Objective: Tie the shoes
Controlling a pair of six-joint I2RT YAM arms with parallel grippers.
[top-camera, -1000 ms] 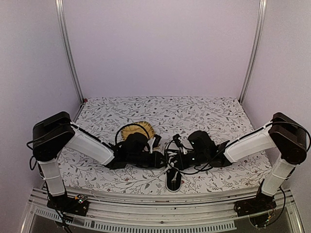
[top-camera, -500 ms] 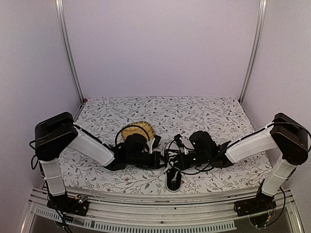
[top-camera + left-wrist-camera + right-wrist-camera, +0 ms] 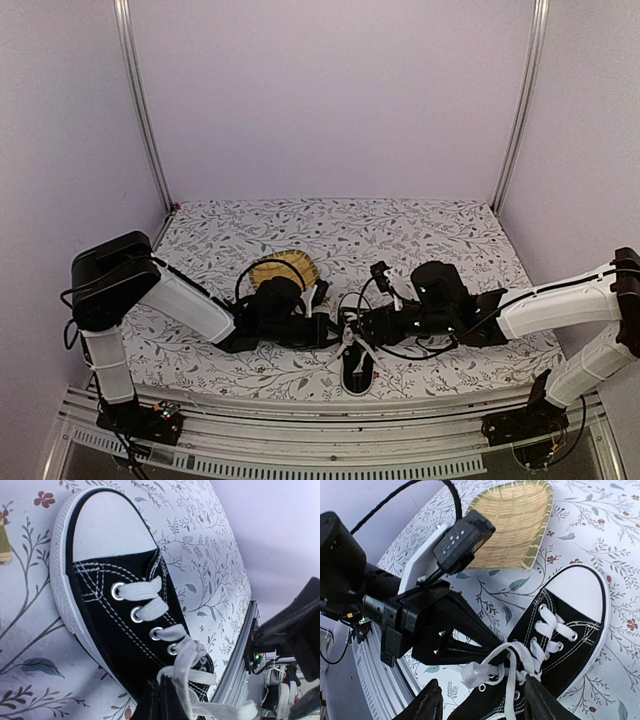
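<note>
Black sneaker (image 3: 357, 370) sits on its sole near the front edge of the floral table (image 3: 430, 240), right between the two arms, with its white laces (image 3: 145, 611) threaded through the eyelets and loose at the top. The left gripper (image 3: 496, 649) is pinched tight on a strand of lace, while the right gripper (image 3: 484, 697) hangs over the ankle end with fingers spread wide, a lace running between them, clamping nothing. The yellow woven basket (image 3: 515, 525) lies near the toe, not touching it.

White-and-black left arm (image 3: 185, 300) and right arm (image 3: 550, 308) stretch low and inward. The black left gripper (image 3: 338, 330) has its fingers (image 3: 467, 617) pinched together. The black right gripper (image 3: 483, 682) has its fingers (image 3: 431, 704) spread wide.
</note>
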